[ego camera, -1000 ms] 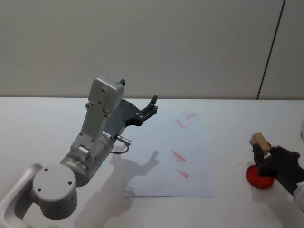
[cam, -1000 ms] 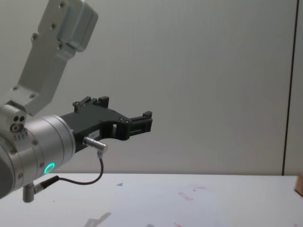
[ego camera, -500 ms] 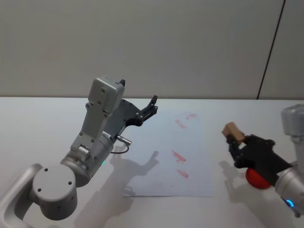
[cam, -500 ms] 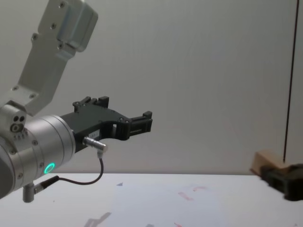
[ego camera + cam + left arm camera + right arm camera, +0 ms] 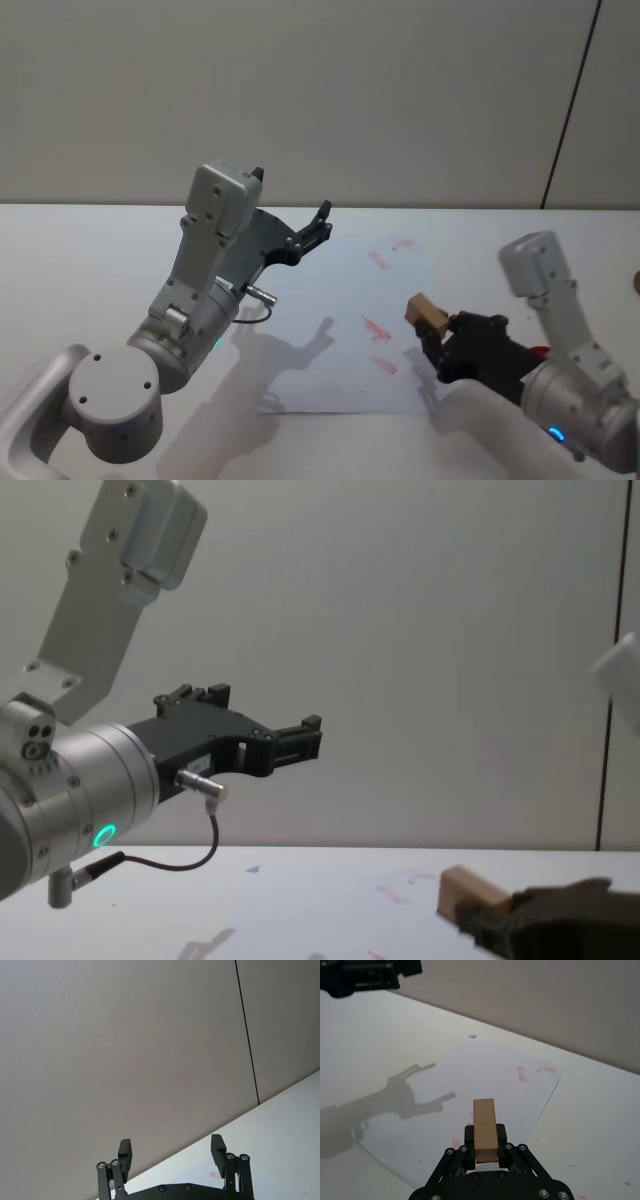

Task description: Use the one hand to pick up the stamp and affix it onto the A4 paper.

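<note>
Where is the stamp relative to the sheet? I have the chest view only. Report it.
Observer: In the head view, the right pincer holds the stamp over the right edge of the A4 paper.
Operator: Confirm the grip.
Observer: The right wrist view shows the stamp clamped between both jaws, with its long end sticking out past them.
Operator: Report the left pincer.
Observer: In the left wrist view, the left pincer is open and empty.
</note>
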{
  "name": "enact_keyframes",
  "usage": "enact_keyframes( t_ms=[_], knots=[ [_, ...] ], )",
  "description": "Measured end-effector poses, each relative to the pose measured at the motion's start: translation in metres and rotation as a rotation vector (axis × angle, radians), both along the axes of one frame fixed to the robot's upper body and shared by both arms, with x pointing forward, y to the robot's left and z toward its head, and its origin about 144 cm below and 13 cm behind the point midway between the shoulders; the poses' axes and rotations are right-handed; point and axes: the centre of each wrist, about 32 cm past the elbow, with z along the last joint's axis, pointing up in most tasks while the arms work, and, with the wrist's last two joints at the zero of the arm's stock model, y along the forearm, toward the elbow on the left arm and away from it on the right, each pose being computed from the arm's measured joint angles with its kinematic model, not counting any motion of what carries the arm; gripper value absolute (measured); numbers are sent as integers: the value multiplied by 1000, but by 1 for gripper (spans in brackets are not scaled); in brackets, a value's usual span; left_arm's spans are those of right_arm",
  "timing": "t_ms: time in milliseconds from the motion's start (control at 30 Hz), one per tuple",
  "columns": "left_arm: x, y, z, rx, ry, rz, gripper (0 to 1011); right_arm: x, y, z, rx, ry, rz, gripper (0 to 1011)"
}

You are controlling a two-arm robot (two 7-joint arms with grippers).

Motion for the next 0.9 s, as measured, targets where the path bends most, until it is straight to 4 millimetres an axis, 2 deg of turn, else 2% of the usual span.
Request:
enact_keyframes(
  t_ms=[467, 900],
  knots=[
    [0, 0, 0, 0, 0, 0, 1003, 12, 21, -12, -98, 78, 27, 221],
    [0, 0, 0, 0, 0, 0, 1003, 15, 29, -18, -109, 129, -9, 221]
  ],
)
